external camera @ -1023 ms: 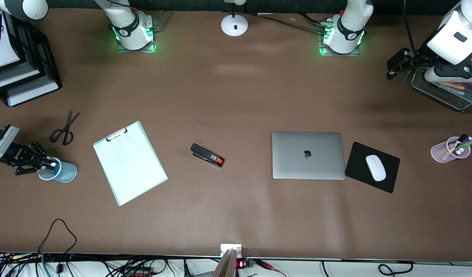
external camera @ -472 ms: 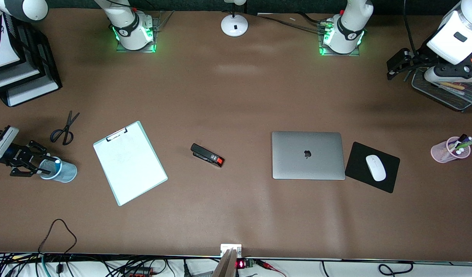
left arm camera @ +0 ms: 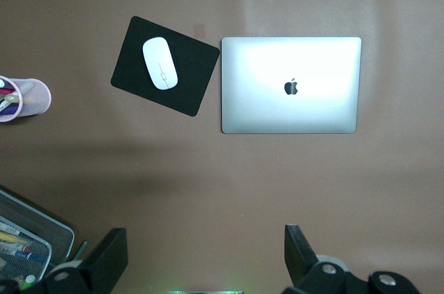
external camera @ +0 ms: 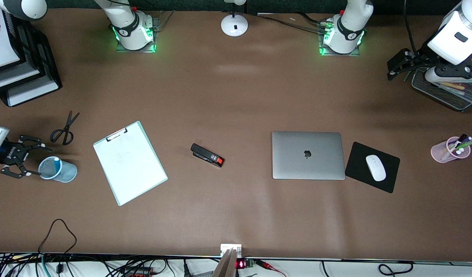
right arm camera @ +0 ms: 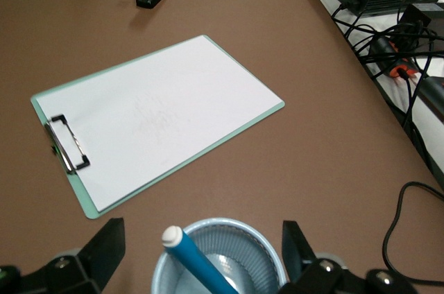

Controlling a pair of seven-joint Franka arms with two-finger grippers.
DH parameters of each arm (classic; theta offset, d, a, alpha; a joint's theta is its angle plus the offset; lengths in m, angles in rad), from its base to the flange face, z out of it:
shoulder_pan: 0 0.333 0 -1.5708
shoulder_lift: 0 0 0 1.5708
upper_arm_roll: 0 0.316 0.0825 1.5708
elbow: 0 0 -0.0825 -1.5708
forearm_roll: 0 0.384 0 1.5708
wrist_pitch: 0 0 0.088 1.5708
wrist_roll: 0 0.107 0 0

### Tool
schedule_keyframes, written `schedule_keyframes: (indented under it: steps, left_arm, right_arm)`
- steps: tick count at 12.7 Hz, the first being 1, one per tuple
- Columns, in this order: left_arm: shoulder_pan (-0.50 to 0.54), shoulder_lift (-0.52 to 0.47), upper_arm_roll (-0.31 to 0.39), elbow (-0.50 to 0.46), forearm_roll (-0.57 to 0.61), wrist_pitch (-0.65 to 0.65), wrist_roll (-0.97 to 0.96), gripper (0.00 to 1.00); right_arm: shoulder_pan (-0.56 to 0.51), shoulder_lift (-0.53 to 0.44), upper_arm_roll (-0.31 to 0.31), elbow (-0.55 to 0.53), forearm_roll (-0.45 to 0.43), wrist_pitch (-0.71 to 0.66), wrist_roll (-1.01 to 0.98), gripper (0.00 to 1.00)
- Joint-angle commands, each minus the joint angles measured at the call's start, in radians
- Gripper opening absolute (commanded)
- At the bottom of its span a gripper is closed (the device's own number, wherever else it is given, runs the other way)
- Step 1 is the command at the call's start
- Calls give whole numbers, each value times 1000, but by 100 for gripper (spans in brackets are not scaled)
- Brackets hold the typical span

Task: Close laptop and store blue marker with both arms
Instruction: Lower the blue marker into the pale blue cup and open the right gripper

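Your laptop [external camera: 308, 155] lies shut; marker [right arm camera: 196, 261] stands in the cup [external camera: 58, 170]. Right gripper [external camera: 24, 160] gapes empty beside it; left gripper [left arm camera: 205, 258] spread, waits above.

Laptop [external camera: 308, 155] closed, flat on table [external camera: 236, 96], toward left arm's end. Mouse pad [external camera: 372, 167] just beside it, mouse [external camera: 375, 167] on pad. Stapler [external camera: 207, 155] between laptop and clipboard [external camera: 130, 162]. Blue marker [external camera: 56, 162] stands in cup [external camera: 57, 169] at right arm's end; scissors [external camera: 65, 129] near, farther from front camera.
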Motion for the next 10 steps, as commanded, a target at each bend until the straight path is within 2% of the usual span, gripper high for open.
schedule_keyframes:
  steps: [1,3,7,10]
  left_arm:
    - [16,-8,-7,-7,-18,10,29,100]
    - [16,-7,-7,-7,-17,10,29,100]
    - [16,-2,-7,-7,-13,10,26,100]
    - [16,-1,-8,-7,-13,10,26,100]
  right_arm:
    - [5,-81,1,-4,-80,-50,141,100]
    - [12,-123,6,-4,-119,-80,223,100]
    - [95,-209,0,-2,-180,-102,436,100]
    - [156,-230,8,69,-237,-119,585,100]
